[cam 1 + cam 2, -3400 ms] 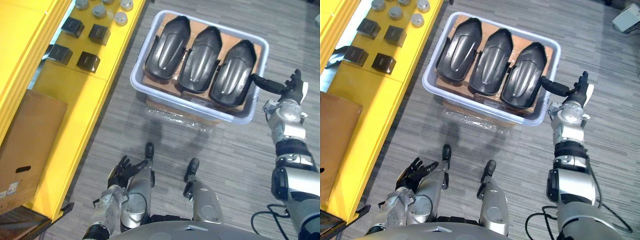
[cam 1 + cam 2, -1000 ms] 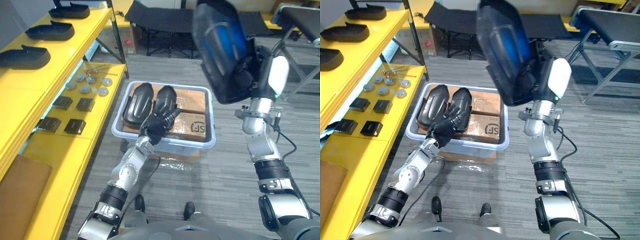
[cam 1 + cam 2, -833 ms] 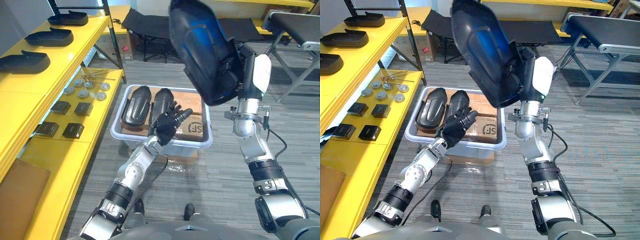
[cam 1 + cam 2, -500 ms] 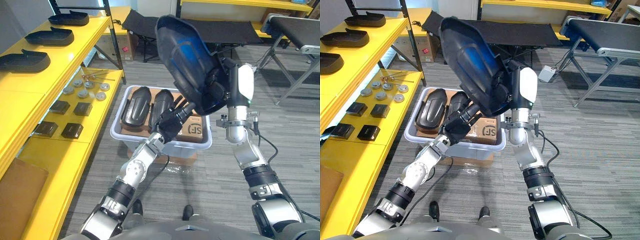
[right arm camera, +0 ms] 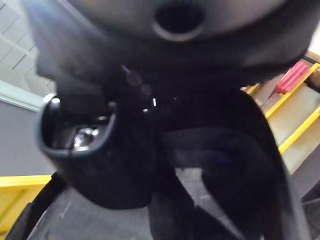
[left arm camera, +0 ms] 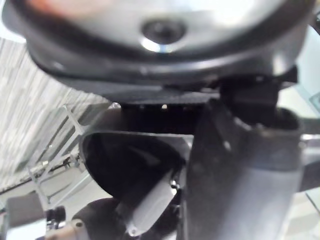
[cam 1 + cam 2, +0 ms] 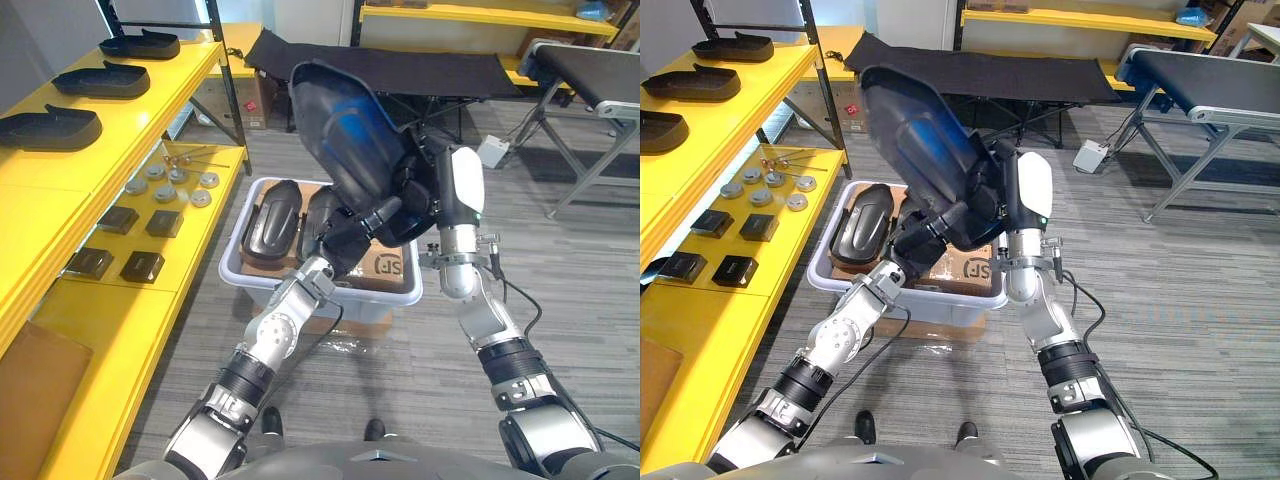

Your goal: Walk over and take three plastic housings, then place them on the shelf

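The right hand (image 7: 428, 196) is clamped on one end of a black housing (image 7: 345, 135) and holds it up, tilted, above the white bin (image 7: 238, 276). The left hand (image 7: 350, 233) reaches up from below, its fingers stretched out straight against the lower part of the housing. Two more housings (image 7: 268, 215) lie side by side in the bin, on cardboard. To the left stands the yellow shelf (image 7: 130, 105).

Right hand (image 7: 437, 195) raised, clenched; left hand (image 7: 345, 238) raised, outstretched
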### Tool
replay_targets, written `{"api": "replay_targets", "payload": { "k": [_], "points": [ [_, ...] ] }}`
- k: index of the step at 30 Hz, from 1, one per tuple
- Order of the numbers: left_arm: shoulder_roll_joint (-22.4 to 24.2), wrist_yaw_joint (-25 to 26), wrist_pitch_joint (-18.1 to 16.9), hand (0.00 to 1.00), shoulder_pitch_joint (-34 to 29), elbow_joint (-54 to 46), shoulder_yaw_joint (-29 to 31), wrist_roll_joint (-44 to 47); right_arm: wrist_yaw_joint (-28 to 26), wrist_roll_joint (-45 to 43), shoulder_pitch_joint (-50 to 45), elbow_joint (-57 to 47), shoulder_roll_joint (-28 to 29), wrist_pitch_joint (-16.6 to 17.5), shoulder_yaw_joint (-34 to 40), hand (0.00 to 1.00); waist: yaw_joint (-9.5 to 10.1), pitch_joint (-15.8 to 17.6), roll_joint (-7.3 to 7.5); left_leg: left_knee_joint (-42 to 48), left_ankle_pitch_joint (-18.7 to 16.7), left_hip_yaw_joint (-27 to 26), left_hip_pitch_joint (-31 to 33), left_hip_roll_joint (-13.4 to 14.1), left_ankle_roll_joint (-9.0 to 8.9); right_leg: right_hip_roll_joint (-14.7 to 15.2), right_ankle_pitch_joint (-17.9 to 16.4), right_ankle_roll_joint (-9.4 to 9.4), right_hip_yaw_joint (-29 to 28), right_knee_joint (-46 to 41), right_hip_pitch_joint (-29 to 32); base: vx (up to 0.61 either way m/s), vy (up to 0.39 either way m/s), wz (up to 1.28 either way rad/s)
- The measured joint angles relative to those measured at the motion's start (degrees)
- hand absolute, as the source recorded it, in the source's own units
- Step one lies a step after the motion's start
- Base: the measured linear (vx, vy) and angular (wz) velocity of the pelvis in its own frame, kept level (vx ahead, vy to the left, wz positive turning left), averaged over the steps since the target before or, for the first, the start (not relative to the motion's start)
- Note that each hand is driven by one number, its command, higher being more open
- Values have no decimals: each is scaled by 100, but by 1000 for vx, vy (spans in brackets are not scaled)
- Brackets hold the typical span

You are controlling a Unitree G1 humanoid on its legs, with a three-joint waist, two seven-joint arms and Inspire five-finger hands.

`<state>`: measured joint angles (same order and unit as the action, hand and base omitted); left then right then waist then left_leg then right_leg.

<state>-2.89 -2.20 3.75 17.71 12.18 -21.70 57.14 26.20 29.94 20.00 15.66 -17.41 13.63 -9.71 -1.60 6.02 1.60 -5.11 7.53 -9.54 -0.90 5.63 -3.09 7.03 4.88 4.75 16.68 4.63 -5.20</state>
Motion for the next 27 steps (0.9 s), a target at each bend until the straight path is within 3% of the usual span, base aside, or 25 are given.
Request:
{"api": "replay_targets", "payload": {
  "k": [5,10,11,18,27],
  "points": [
    [1,967,-17,100,-46,-118,12,-611,-227,-229,-215,-7,172,83,-261,0,7,-75,92,0,-21,17,6,4,-34,-5,-21,10,11,16,4,-27,-3,1],
    [27,1495,-223,100,-249,-167,91,-742,-340,-449,-387,-24,348,84,-410,0,10,-98,123,2,-26,16,18,-5,-41,-12,-20,1,18,15,23,0,0,0],
    [58,1556,-237,0,-285,-183,147,-764,-359,-450,-413,-33,391,84,-418,0,7,-98,122,2,-26,14,17,-4,-41,-16,-22,-2,19,15,27,0,0,0],
    [349,2164,-512,0,-489,-398,759,-567,-469,-435,-812,-337,716,83,-603,0,-16,-159,56,18,-24,-16,-11,-43,-37,-28,-20,-34,20,-14,39,0,0,0],
    [401,1877,-483,0,-638,-388,831,-601,-449,-365,-973,-383,875,84,-619,0,-24,-210,25,2,-60,-23,-42,-34,-75,-9,-43,-55,13,-2,16,0,0,0]
  ]
}}
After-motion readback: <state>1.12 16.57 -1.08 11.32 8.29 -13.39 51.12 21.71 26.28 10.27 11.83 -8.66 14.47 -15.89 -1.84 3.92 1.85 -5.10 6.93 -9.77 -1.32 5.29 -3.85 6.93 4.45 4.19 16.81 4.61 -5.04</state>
